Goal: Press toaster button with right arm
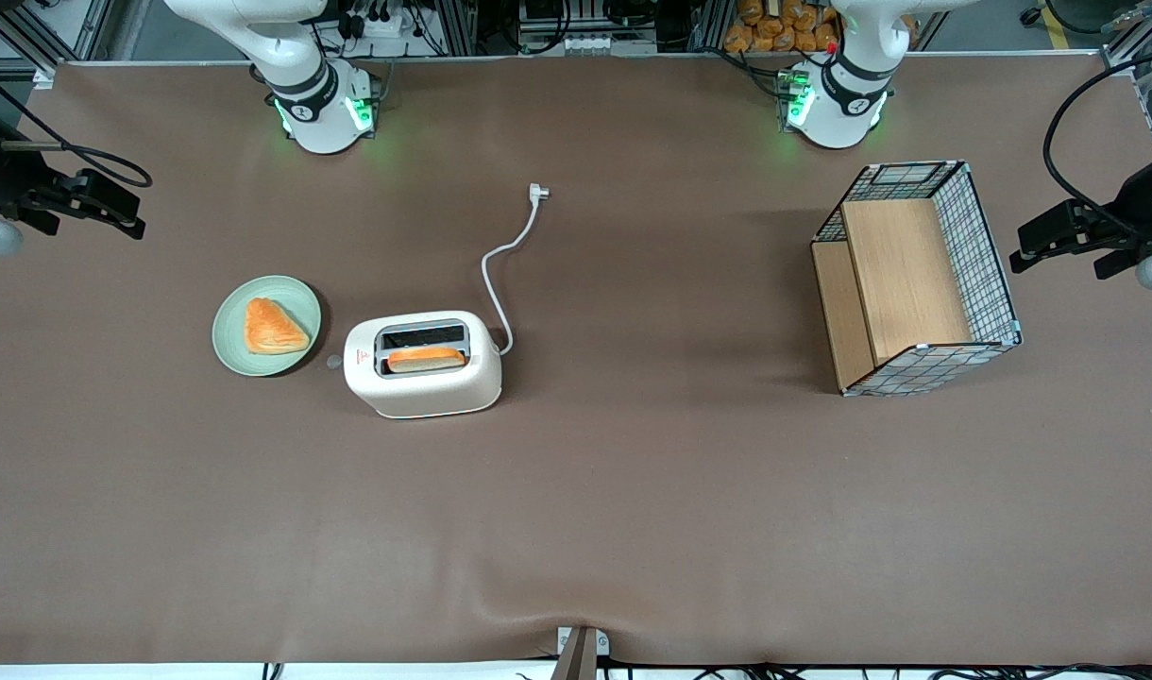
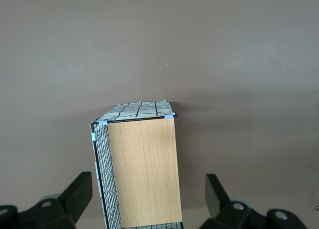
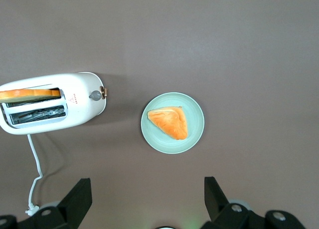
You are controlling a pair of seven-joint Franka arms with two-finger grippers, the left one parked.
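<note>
Toaster [image 1: 423,364] with button [image 3: 95,95], unpressed.
Gripper [image 3: 147,199] hung high above plate [image 3: 196,120], fingers spread wide, well apart from button.

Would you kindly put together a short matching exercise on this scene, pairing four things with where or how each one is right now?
Things:
1. gripper
2. bread slice
3. pastry
4. power plug

States:
A. lies on the green plate
B. sits in one slot of the toaster
C. lies loose on the table, not plugged in
D. open, up above the table, away from the toaster button

Pairs: 1-D, 2-B, 3-A, 4-C
</note>
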